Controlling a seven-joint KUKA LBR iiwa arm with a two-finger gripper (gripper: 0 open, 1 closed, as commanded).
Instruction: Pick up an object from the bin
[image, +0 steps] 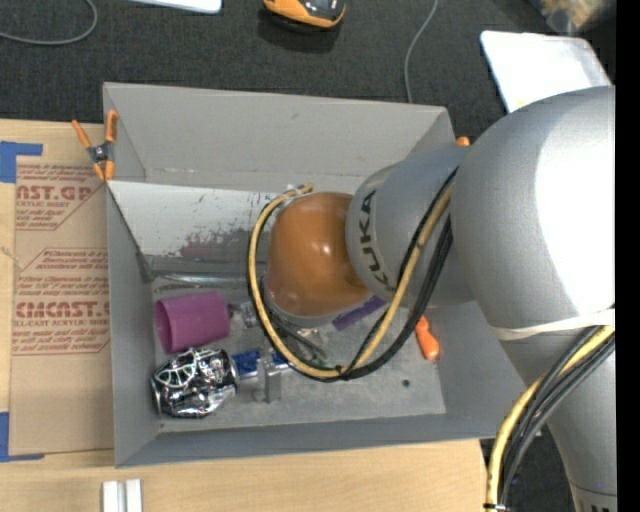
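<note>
Lying just left of the tool (293, 338) — grip cannot be told — a toppled purple cup (192, 320).

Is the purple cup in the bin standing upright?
No. The purple cup lies on its side on the floor of the bin, left of the arm's orange cover.

Quick count of what's in the bin (300, 150):

- one purple cup (192, 320), lying on its side at the left
- one shiny black-and-silver lump (195, 382) in the near left corner
- one small orange piece (428, 342) over on the right
- one purple bit (352, 316) poking out from under the arm (540, 230)
- one small blue thing (248, 360)
- one grey metal piece (266, 382) just beside the blue thing

So that's six loose items I can make out, one of each. The arm hides the middle of the bin.
</note>
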